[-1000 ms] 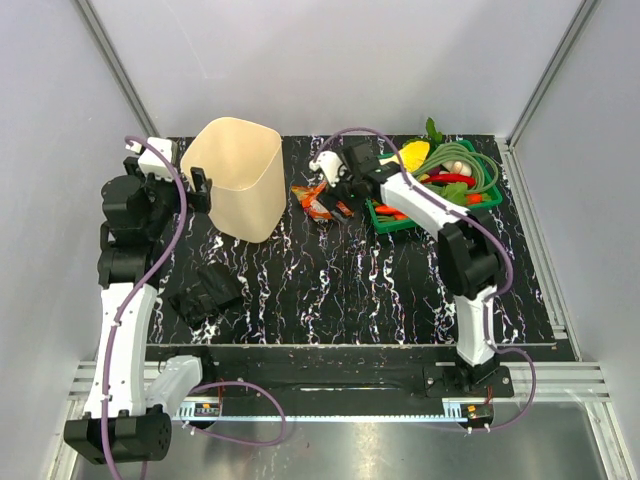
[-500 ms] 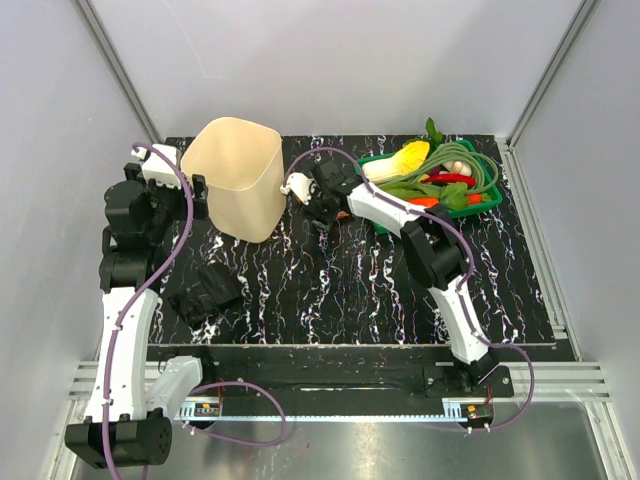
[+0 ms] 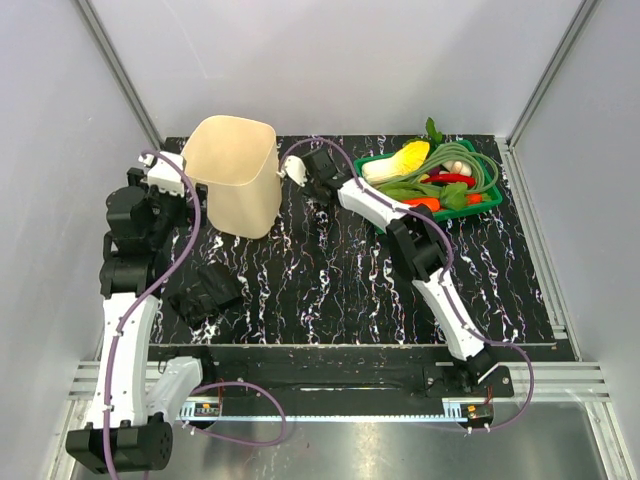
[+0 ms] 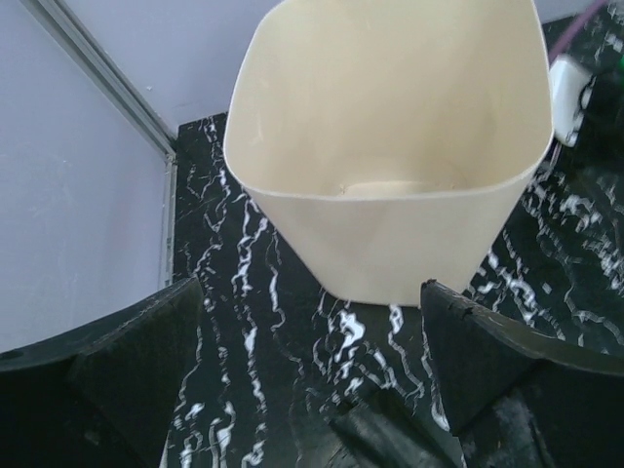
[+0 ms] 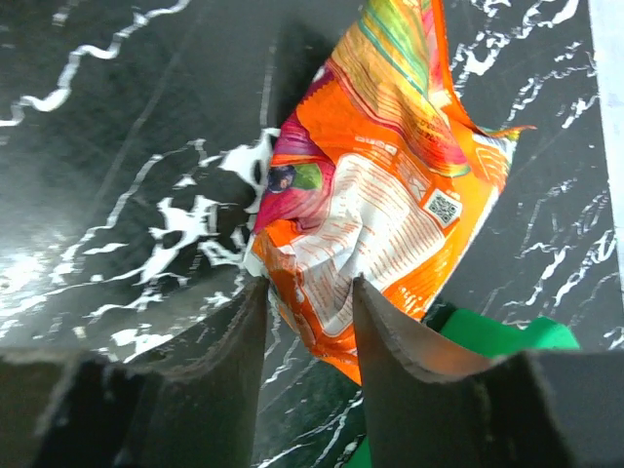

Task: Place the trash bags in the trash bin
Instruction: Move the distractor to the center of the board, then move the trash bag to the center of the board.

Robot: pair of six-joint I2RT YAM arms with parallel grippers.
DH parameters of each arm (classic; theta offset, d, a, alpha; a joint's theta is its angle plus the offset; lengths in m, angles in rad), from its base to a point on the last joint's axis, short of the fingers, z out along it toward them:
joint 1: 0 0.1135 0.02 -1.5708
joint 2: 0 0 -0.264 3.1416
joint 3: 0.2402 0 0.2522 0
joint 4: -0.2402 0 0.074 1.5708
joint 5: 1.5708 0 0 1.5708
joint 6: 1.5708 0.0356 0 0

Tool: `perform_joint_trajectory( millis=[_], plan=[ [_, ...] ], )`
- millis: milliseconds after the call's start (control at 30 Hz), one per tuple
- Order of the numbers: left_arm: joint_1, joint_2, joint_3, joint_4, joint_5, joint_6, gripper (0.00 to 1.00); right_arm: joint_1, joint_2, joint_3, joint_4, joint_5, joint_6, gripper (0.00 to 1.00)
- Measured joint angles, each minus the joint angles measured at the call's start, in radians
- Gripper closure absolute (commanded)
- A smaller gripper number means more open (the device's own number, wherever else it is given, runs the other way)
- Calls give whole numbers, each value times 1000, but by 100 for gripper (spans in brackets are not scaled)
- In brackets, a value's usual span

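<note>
The trash bag (image 3: 203, 292) lies folded on the table (image 3: 330, 290) at the near left, untouched and apart from the bin (image 3: 235, 175). The left gripper (image 4: 310, 312) hangs wide open and empty, facing the bin's mouth, probably lining up. Farther back, the right arm (image 3: 420, 250) stretches long, and the right gripper (image 5: 307, 288) pinches a snack wrapper (image 5: 380, 195) near the bin, likely to clear it away.
</note>
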Motion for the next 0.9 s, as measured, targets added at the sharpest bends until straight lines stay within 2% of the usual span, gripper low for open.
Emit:
perform_joint_trajectory(
  millis=[133, 200, 400, 533, 733, 900],
  plan=[
    [0, -35, 9, -92, 1, 114, 1, -22, 16, 35, -17, 14, 20, 21],
    [0, -51, 26, -170, 7, 198, 1, -33, 0, 13, -18, 2, 42, 15],
    [0, -104, 50, -467, 94, 542, 1, -44, -177, -170, -85, -104, 120, 11],
    [-1, -129, -46, -572, 121, 776, 1, -44, -339, -251, -125, -219, 187, 9],
    [-9, -51, -273, -575, 161, 1030, 1, -44, -557, -267, -215, -385, 277, 9],
    [-61, 105, -299, -535, 171, 1154, 1, -43, -671, -315, -306, -423, 285, 9]
  ],
)
